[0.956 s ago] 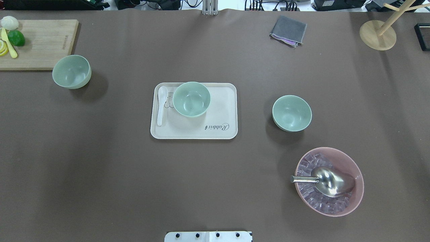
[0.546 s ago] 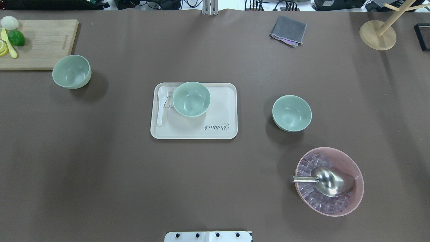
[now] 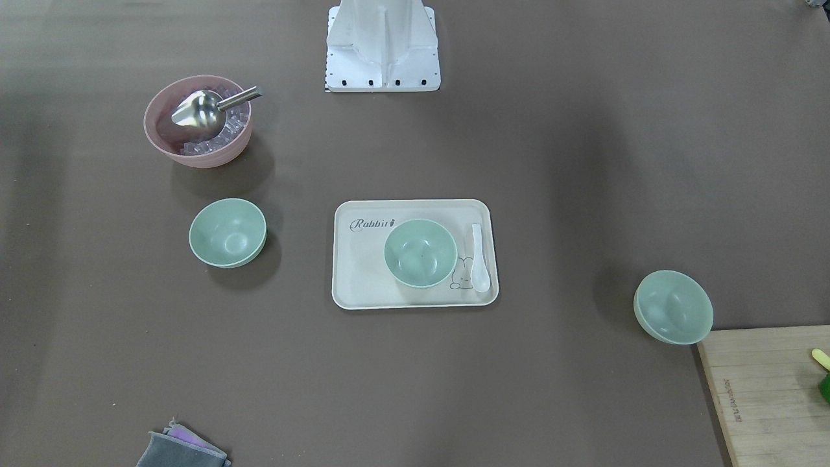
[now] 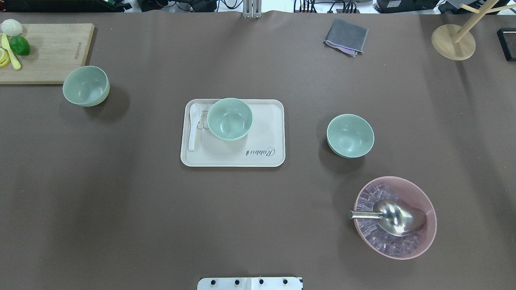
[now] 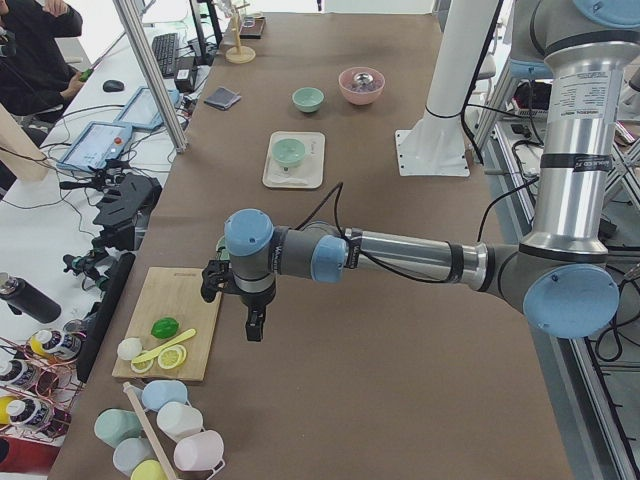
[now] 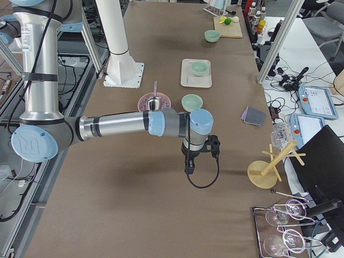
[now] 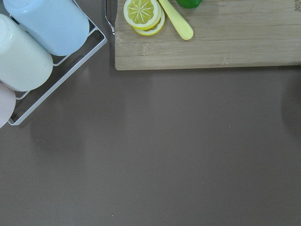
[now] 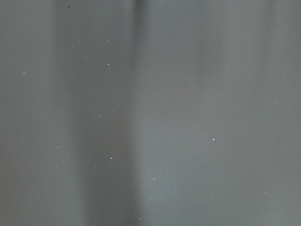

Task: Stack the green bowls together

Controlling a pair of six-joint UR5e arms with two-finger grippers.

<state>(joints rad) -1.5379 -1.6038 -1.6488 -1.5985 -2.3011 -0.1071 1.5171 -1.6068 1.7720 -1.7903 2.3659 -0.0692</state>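
Note:
Three pale green bowls stand apart and upright. One (image 4: 86, 85) is at the far left beside the cutting board, one (image 4: 229, 119) is on the cream tray (image 4: 266, 157), and one (image 4: 350, 135) is right of the tray. They also show in the front view: left bowl (image 3: 673, 316), tray bowl (image 3: 420, 253), right bowl (image 3: 227, 232). Both grippers are outside the overhead and front views. My left gripper (image 5: 255, 325) hangs over the table near the cutting board. My right gripper (image 6: 189, 165) hangs over bare table at the right end. I cannot tell whether either is open or shut.
A pink bowl (image 4: 395, 217) with ice cubes and a metal scoop sits at the front right. A white spoon (image 4: 193, 125) lies on the tray. A cutting board (image 4: 52, 52) with fruit, a grey cloth (image 4: 346, 37) and a wooden stand (image 4: 453, 42) are along the back.

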